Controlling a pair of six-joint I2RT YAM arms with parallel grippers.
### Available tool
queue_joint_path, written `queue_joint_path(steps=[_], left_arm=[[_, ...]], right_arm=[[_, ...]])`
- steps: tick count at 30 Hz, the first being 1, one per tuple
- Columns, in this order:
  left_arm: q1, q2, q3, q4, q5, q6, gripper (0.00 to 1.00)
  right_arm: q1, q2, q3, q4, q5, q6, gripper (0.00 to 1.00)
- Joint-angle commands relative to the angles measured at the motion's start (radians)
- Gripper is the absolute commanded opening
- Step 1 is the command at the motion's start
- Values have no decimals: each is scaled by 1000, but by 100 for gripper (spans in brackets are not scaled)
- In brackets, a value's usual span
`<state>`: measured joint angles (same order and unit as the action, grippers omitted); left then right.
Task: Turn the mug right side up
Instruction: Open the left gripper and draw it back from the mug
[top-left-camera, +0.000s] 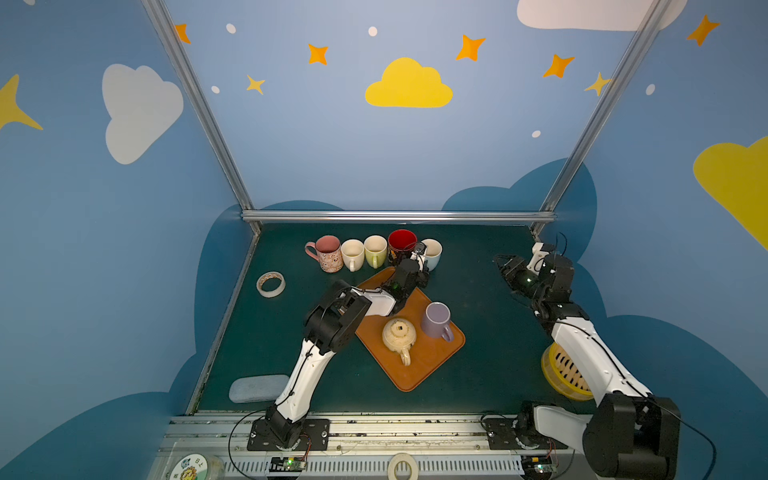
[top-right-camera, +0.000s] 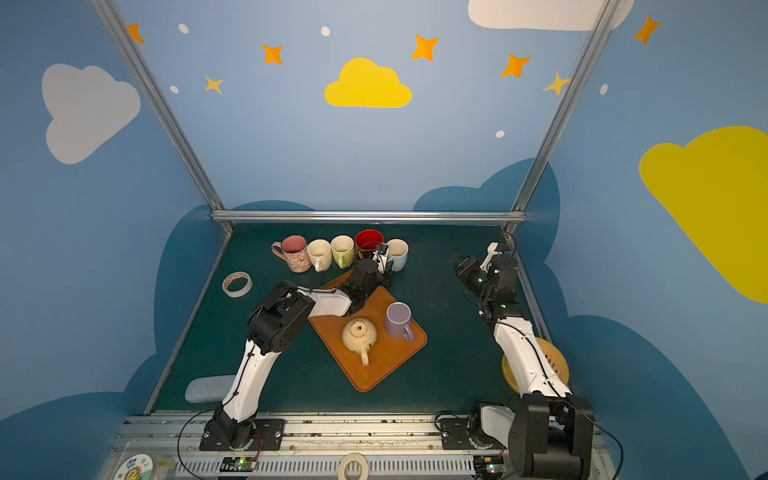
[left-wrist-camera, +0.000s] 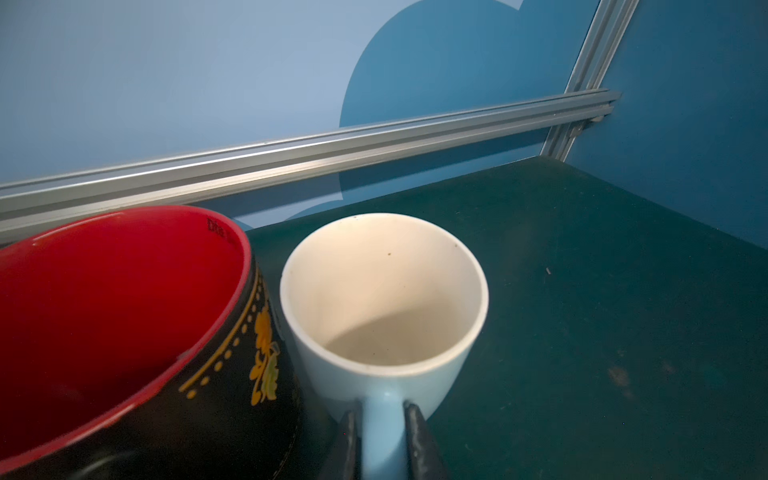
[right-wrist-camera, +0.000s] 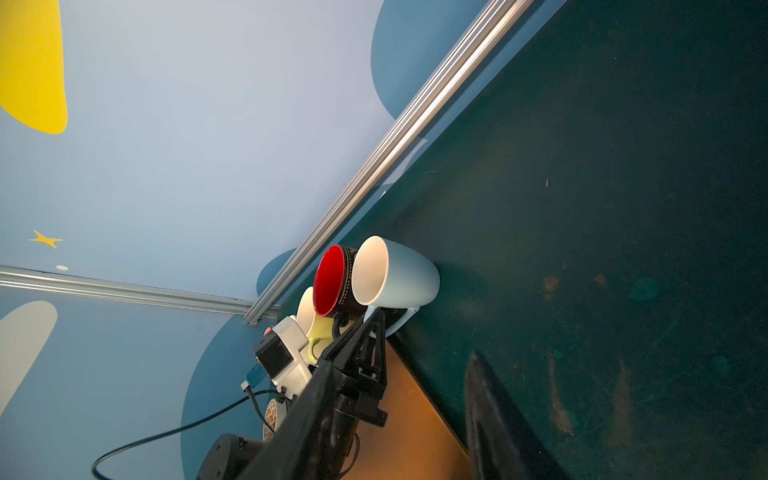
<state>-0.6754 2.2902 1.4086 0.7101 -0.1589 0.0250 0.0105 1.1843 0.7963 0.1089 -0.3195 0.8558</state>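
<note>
A light blue mug (top-left-camera: 433, 250) (left-wrist-camera: 440, 374) stands upright, mouth up, at the right end of a row of mugs along the back. My left gripper (top-left-camera: 422, 258) (left-wrist-camera: 382, 411) is shut on its handle, one finger on each side. The right wrist view shows the same mug (right-wrist-camera: 405, 276) standing on the mat with the left gripper at its handle. An orange tray (top-left-camera: 415, 376) holds a lilac mug (top-left-camera: 436, 319) and a cream mug (top-left-camera: 399, 334), both upside down. My right gripper (top-left-camera: 505, 266) (right-wrist-camera: 401, 359) hangs open and empty at the far right.
The row also holds a pink mug (top-left-camera: 328, 253), a cream mug (top-left-camera: 352, 253), a yellow-green mug (top-left-camera: 375, 250) and a black mug with a red inside (top-left-camera: 402, 243). A tape roll (top-left-camera: 270, 284) and grey pad (top-left-camera: 257, 388) lie left. A yellow basket (top-left-camera: 561, 376) sits under the right arm.
</note>
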Motion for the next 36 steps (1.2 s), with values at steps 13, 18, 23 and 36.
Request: queue_joint_path(steps=[13, 18, 23, 36], left_arm=[[-1, -153, -28, -69, -28, 31, 63], [0, -281, -63, -129, -45, 51, 70], [-1, -434, -130, -184, -75, 34, 87], [1, -909, -433, -410, -135, -304, 100]], right_arm=[[21, -68, 77, -174, -31, -168, 50], [37, -61, 181, -372, -95, -285, 51], [108, -63, 285, -621, -71, -441, 52], [350, -133, 349, -989, 133, -638, 53]])
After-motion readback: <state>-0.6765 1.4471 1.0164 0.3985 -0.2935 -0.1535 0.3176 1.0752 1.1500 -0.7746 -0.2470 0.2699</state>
